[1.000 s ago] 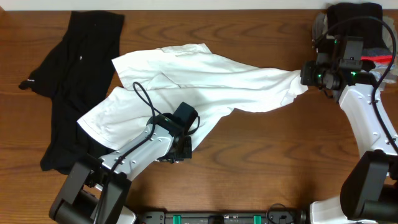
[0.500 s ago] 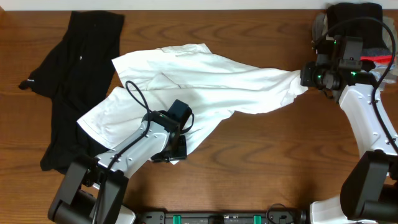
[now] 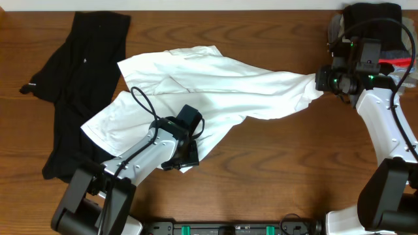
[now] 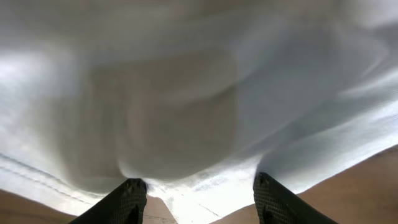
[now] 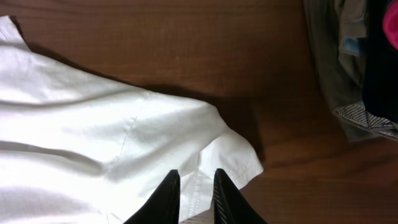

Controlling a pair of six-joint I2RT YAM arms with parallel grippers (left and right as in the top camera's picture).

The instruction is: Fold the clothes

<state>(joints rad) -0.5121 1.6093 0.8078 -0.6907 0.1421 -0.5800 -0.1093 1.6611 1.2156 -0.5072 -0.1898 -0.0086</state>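
— Across the middle of the brown wooden table [image 3: 281,170] lies a large, thin, wrinkled white short-sleeved T-shirt [image 3: 215,81]. It is spread crooked, with one end drawn out to the right. A long plain black garment [image 3: 78,85] lies loose at the left, touching the shirt's lower corner.

— Who has hold of it?

— Neither gripper yet, I'd say. The right one's two fingers stand almost together above the white cloth with nothing between them, and the shirt runs stretched toward it. The left gripper [image 4: 199,186] is spread wide with nothing in it, fingertips down at the near hem.

— How will that shirt behave?

— Light and limp, by the look of it. It has no stiffness, so it should sag and bunch wherever it isn't held. I'd expect it to drag on the wood rather than slide flat. It's not fragile, but a single thin layer is easy to miss.

— So where would you take it?

— At the stitched hem or a sleeve seam, where the cloth is doubled and gives the fingers something to bite. I'd use two holds well apart, so it hangs straight. A pinch in the open middle would only lift a peak.
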